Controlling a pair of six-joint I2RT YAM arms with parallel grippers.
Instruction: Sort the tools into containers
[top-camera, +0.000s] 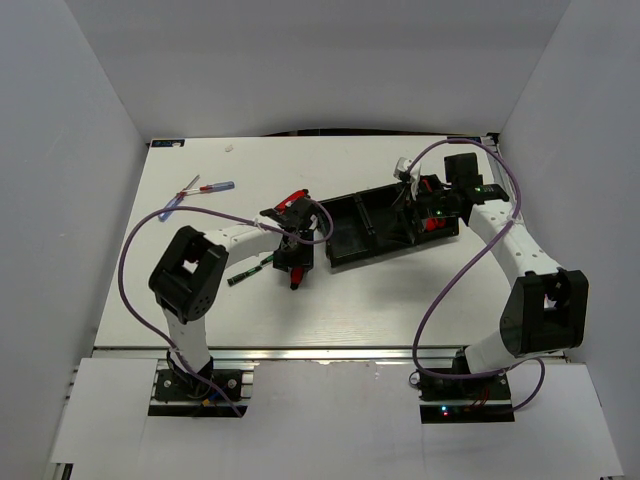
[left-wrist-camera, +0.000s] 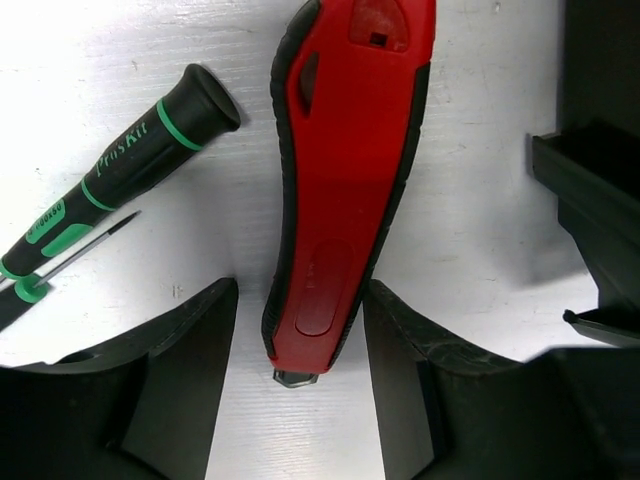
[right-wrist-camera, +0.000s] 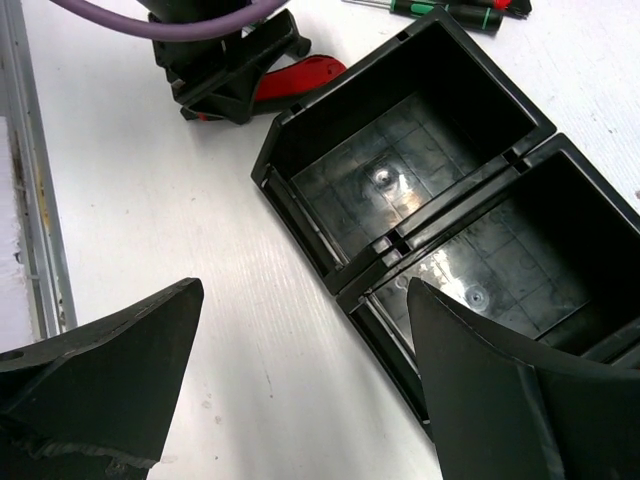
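A red folding knife (left-wrist-camera: 345, 190) lies flat on the white table between the fingers (left-wrist-camera: 185, 370) of my left gripper (left-wrist-camera: 300, 290), which is open and straddles its near end. In the top view this gripper (top-camera: 290, 228) is just left of the black three-compartment tray (top-camera: 345, 232), with the knife (top-camera: 294, 203) ahead of it. A black screwdriver with green marks (left-wrist-camera: 150, 150) lies left of the knife. My right gripper (right-wrist-camera: 305, 300) is open and empty, over the tray's (right-wrist-camera: 298, 235) near wall. It is at the tray's right end (top-camera: 425, 205), where something red (top-camera: 436, 223) lies.
Thin blue- and red-handled screwdrivers (top-camera: 205, 190) lie at the far left of the table. Another black and green screwdriver (top-camera: 250, 270) lies by the left forearm. The tray's left and middle compartments look empty in the right wrist view. The tray's corner (left-wrist-camera: 590, 200) is right of the left gripper.
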